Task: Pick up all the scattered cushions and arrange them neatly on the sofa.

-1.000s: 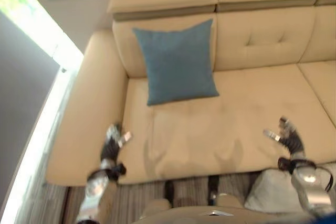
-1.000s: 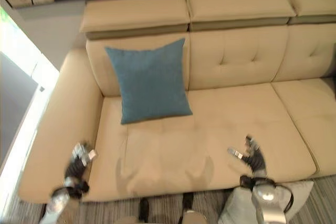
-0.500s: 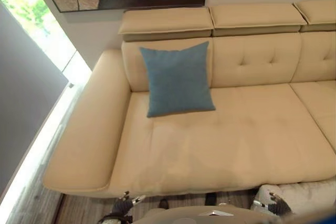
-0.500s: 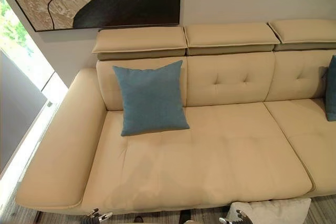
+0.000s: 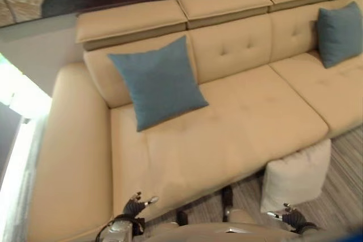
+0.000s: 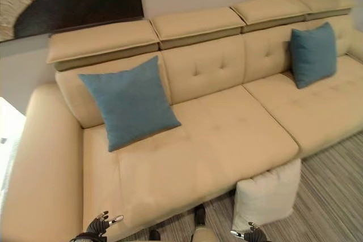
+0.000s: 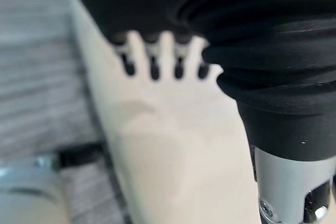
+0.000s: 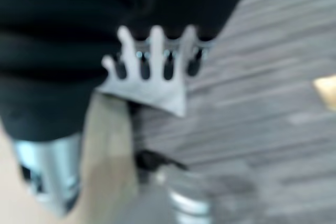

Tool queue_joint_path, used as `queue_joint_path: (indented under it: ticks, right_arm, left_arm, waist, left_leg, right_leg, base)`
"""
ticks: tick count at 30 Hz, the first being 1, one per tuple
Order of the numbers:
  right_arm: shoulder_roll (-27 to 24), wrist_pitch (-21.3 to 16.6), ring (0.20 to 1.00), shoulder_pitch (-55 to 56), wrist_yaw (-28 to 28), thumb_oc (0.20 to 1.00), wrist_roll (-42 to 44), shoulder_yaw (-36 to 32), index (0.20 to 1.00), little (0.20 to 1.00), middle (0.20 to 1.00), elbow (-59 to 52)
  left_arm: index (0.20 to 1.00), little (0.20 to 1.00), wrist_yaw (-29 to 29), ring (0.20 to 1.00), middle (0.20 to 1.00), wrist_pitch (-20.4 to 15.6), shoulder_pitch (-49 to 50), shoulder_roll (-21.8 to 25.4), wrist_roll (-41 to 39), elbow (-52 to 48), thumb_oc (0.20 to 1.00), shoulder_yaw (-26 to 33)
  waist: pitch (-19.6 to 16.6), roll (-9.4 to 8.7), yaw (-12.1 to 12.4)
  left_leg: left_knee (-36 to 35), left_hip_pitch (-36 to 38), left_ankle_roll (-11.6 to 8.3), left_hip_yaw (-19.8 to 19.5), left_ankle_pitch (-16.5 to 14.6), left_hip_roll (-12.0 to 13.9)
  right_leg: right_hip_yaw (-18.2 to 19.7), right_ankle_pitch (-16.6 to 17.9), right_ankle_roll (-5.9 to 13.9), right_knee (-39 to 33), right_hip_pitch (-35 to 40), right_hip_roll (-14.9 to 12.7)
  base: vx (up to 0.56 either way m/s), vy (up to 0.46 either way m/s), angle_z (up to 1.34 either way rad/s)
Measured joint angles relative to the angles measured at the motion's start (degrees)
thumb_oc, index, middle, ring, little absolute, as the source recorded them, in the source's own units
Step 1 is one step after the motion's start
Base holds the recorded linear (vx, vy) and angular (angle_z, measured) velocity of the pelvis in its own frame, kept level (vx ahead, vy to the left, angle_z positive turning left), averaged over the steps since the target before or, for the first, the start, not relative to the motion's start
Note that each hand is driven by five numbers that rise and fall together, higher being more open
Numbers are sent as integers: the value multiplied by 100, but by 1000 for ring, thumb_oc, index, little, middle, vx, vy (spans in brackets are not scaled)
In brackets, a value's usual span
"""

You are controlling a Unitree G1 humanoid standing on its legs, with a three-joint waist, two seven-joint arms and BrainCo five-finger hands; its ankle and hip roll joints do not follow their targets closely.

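A long beige sofa (image 6: 227,134) is stretching across the room ahead of the robot, with a striped grey carpet (image 6: 334,191) lying in front of it.

The left hand (image 5: 134,208) is hanging low, just in front of the sofa's front edge. Its fingers (image 7: 152,66) are showing short and dark-tipped past the ribbed cover, spread loosely with gaps between them and holding nothing; the beige seat is lying just beyond them.

The right hand (image 5: 290,217) is also hanging low, over the carpet. Its fingers (image 8: 157,56) are likewise standing apart and relaxed, gripping nothing.

A white cushion (image 6: 266,194) is sitting on the carpet, leaning against the sofa's front. It is just ahead of the right hand, near it but not touching.

A blue cushion (image 6: 131,103) is propped upright against the sofa's backrest, well ahead of the left hand and far out of its reach. A second blue cushion (image 6: 313,54) is leaning against the backrest further along, well beyond the right hand and off to its outer side.

A dark and tan wall picture (image 6: 62,1) is hanging above the sofa, behind the first blue cushion.
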Motion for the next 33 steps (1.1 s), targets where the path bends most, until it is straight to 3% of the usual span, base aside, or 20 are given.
queue_joint_path:
  ticks: [1, 3, 5, 6, 7, 8, 12, 15, 18, 20, 22, 25, 26, 27, 28, 29, 30, 31, 32, 33]
  right_arm:
    - [-6, 0, 1000, -4, -1, 1000, 1, -36, 1000, 1000, 1000, -6]
    - [-8, -6, 1000, -31, -1, 1000, 3, -36, 1000, 1000, 1000, -44]
    - [99, -27, 1000, -38, -3, 1000, 8, -23, 1000, 1000, 1000, -42]
    - [170, -51, 1000, -10, 5, 1000, 10, -20, 1000, 1000, 1000, -42]
    - [219, -49, 1000, -1, -7, 1000, 59, -31, 1000, 1000, 1000, -60]
    - [222, -51, 1000, -7, -13, 1000, 81, -29, 1000, 1000, 1000, -93]
    - [199, -62, 1000, 83, -71, 1000, 232, -24, 1000, 1000, 1000, 5]
    - [176, -68, 1000, 113, -110, 1000, 342, -12, 1000, 1000, 1000, 0]
    - [56, -106, 1000, -26, -111, 1000, 348, 97, 1000, 1000, 1000, 24]
    - [-8, -103, 1000, -25, -108, 1000, 348, 96, 1000, 1000, 1000, 60]
    - [-83, -71, 1000, -88, -99, 1000, 347, 84, 1000, 1000, 1000, 132]
    - [-117, -33, 1000, -74, -99, 1000, 351, 13, 1000, 1000, 1000, 217]
    - [-1, -4, 1000, -129, -80, 1000, 349, 3, 1000, 1000, 1000, 314]
    - [3, -3, 1000, -133, -81, 1000, 349, 3, 1000, 1000, 1000, 317]
    - [161, -1, 1000, -274, -81, 1000, 346, -5, 1000, 1000, 1000, 324]
    - [195, -1, 1000, -301, -81, 1000, 345, 2, 1000, 1000, 1000, 319]
    - [249, 0, 1000, -459, -81, 1000, 341, 115, 1000, 1000, 1000, 392]
    - [331, 37, 1000, -599, -86, 1000, 337, 260, 1000, 1000, 1000, 581]
    - [333, 41, 1000, -556, -108, 1000, 351, 179, 1000, 1000, 1000, 530]
    - [290, 41, 1000, -525, -100, 1000, 334, 168, 1000, 1000, 1000, 522]
  left_arm:
    - [1000, 1000, -9, 1000, 1000, 6, 71, 15, 33, 4, 1000, -5]
    - [1000, 1000, -10, 1000, 1000, 34, 135, 10, 43, 48, 1000, -7]
    - [1000, 1000, -9, 1000, 1000, 43, 264, -20, 108, 68, 1000, -34]
    - [1000, 1000, -17, 1000, 1000, 46, 313, -5, 196, 65, 1000, -61]
    - [1000, 1000, -4, 1000, 1000, 47, 326, -2, 199, 63, 1000, -60]
    - [1000, 1000, -4, 1000, 1000, 48, 323, -43, 201, 55, 1000, -62]
    - [1000, 1000, 6, 1000, 1000, 48, 51, -122, 218, 64, 1000, -97]
    - [1000, 1000, 15, 1000, 1000, 44, -215, -141, 249, 63, 1000, -217]
    - [1000, 1000, 6, 1000, 1000, 50, -260, -201, 245, 147, 1000, -267]
    - [1000, 1000, 5, 1000, 1000, 47, -280, -252, 244, 279, 1000, -252]
    - [1000, 1000, -9, 1000, 1000, 46, -282, -321, 242, 293, 1000, -272]
    - [1000, 1000, 0, 1000, 1000, 44, -580, -496, 242, 297, 1000, -392]
    - [1000, 1000, 2, 1000, 1000, 38, -728, -466, 250, 287, 1000, -564]
    - [1000, 1000, 1, 1000, 1000, 38, -730, -465, 250, 287, 1000, -565]
    - [1000, 1000, 5, 1000, 1000, 45, -758, -453, 295, 285, 1000, -736]
    - [1000, 1000, 5, 1000, 1000, 47, -736, -452, 344, 286, 1000, -736]
    - [1000, 1000, 12, 1000, 1000, 47, -660, -440, 429, 253, 1000, -728]
    - [1000, 1000, 24, 1000, 1000, 17, -559, -381, 431, 152, 1000, -717]
    - [1000, 1000, 21, 1000, 1000, 49, -568, -351, 433, 123, 1000, -735]
    - [1000, 1000, 18, 1000, 1000, 56, -477, -317, 436, 134, 1000, -714]
  waist:
    - [26, 62, 33]
    - [-16, 19, 32]
    - [-98, 71, 151]
    - [-168, -25, 204]
    - [-166, -54, 232]
    - [-227, -107, 320]
    - [-291, 43, 275]
    - [-179, -142, 192]
    - [-80, -276, 79]
    - [-58, -233, -60]
    - [-52, -151, -132]
    - [-18, 92, -326]
    - [62, -73, -297]
    - [64, -78, -296]
    - [163, -267, -300]
    - [165, -267, -297]
    - [180, -147, -281]
    - [181, -66, -103]
    - [199, -13, 55]
    - [177, 35, 32]
  left_leg:
    - [-26, 63, 43, 137, 16, 60]
    - [-42, 56, 38, 204, 42, 60]
    - [-125, 82, -87, 516, 165, 203]
    - [-122, 66, -100, 537, 143, 184]
    - [-113, 33, -206, 693, 213, 169]
    - [-109, -14, -269, 743, 251, 184]
    - [256, -444, -594, 166, 464, 466]
    - [589, -743, -1007, -426, 753, 455]
    - [1020, -636, -1095, -1403, 323, 196]
    - [1091, -400, -1050, -1448, 117, 149]
    - [1146, -96, -988, -1974, -321, 27]
    - [623, 74, -680, -1906, -633, 63]
    - [372, 79, -488, -1729, -495, -142]
    - [368, 79, -484, -1723, -494, -149]
    - [335, 48, -264, -1285, -350, -450]
    - [419, -58, -162, -1192, -353, -482]
    - [475, -244, 69, -781, -208, -390]
    - [504, -320, 120, -523, -229, -253]
    - [376, -205, 137, -341, -127, -193]
    - [350, -198, 157, -364, -96, -163]
  right_leg:
    - [-264, -420, -68, 980, 90, -93]
    - [-234, -794, 29, 862, 643, -93]
    - [-262, -1150, -48, 995, 933, 4]
    - [-258, -1165, -11, 557, 1178, 23]
    - [-388, -1253, -140, 124, 1314, 31]
    - [-550, -1178, -455, -248, 1361, 108]
    - [-403, -669, -613, -1293, 1613, 613]
    - [-411, -444, -820, -1559, 1592, 607]
    - [-144, -155, -1043, -1633, 1526, 523]
    - [-39, -83, -1033, -1693, 1549, 541]
    - [367, 51, -999, -1694, 1392, 611]
    - [577, 278, -806, -1517, 1031, 677]
    - [766, 417, -646, -1500, 754, 500]
    - [768, 415, -650, -1500, 751, 493]
    - [788, 399, -477, -1523, 531, 142]
    - [757, 339, -301, -1531, 465, 67]
    - [107, 192, -42, -1088, 258, -49]
    - [-713, -111, -182, 40, -55, -196]
    - [-1107, -306, -193, 728, -31, -260]
    - [-887, -507, -120, 1043, 147, -197]
  base:
    - [-92, 4, -79]
    - [-98, -47, -46]
    - [-144, -100, -60]
    - [-212, -173, -60]
    - [-174, -161, -64]
    - [-159, -161, -39]
    - [-177, -118, -7]
    - [-257, -38, 1]
    - [-163, 71, -54]
    - [-149, 89, -35]
    - [-297, 225, -100]
    - [-295, 217, -55]
    - [-312, 213, -38]
    - [-325, 172, -111]
    - [-385, 143, -101]
    - [-330, 129, -127]
    - [-308, 140, -107]
    - [-155, 68, -129]
    - [-151, 34, -111]
    - [-136, -6, -43]
